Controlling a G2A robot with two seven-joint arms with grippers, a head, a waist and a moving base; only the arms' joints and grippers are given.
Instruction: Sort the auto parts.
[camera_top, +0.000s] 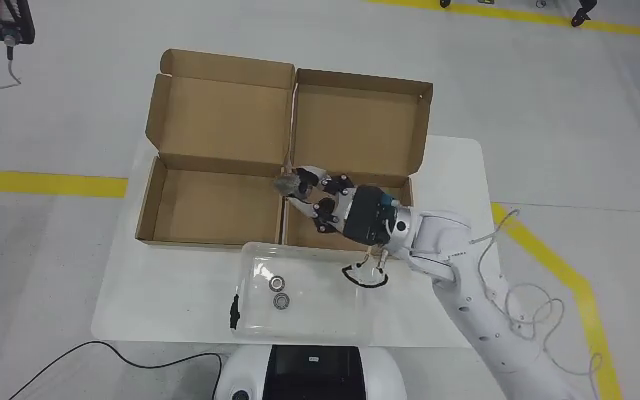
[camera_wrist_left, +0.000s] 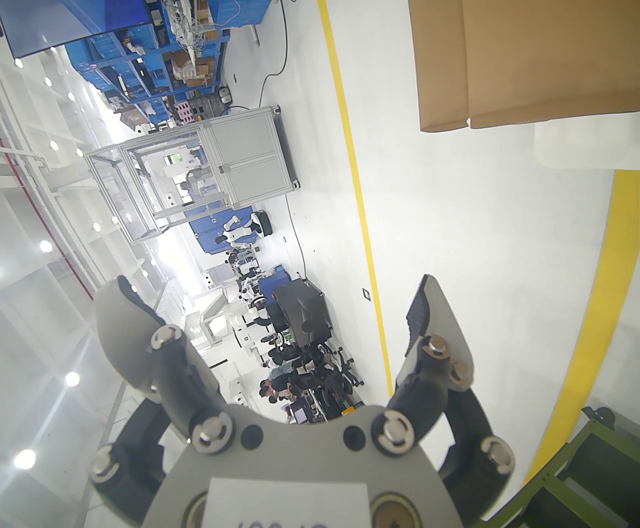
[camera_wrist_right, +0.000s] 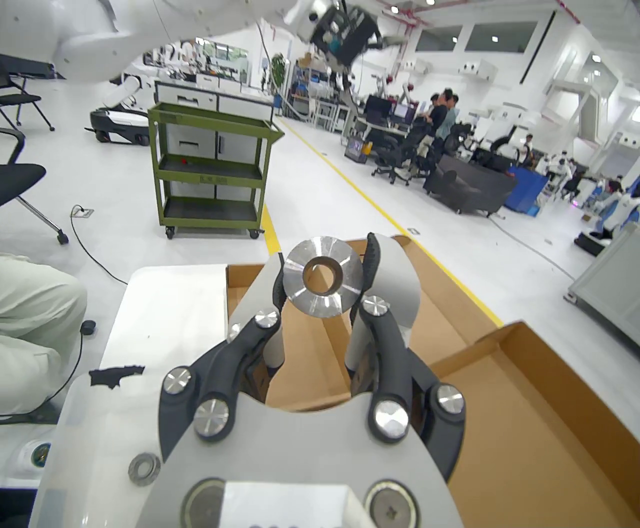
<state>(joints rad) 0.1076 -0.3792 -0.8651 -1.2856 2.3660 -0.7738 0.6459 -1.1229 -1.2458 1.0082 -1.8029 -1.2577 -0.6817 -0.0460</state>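
Ring (camera_wrist_right: 320, 300): bright turned metal, bevelled face, round bore, clamped between the fingers (camera_wrist_right: 395, 280) of the right gripper (camera_wrist_right: 325, 260). Held above the join of left box (camera_top: 215, 205) and right box (camera_top: 360, 125), both open cardboard, just beyond the clear tray (camera_top: 330, 310). White label (camera_wrist_right: 285, 505) at the wrist cut off, print unreadable. Top view: two small rings (camera_top: 279, 284) lying in the tray. Left wrist view: left gripper (camera_wrist_left: 272, 295), fingers wide apart, over the floor (camera_wrist_left: 475, 225).

Both cardboard boxes (camera_top: 150, 205) open upward (raised lids (camera_top: 220, 115) wall the rear).
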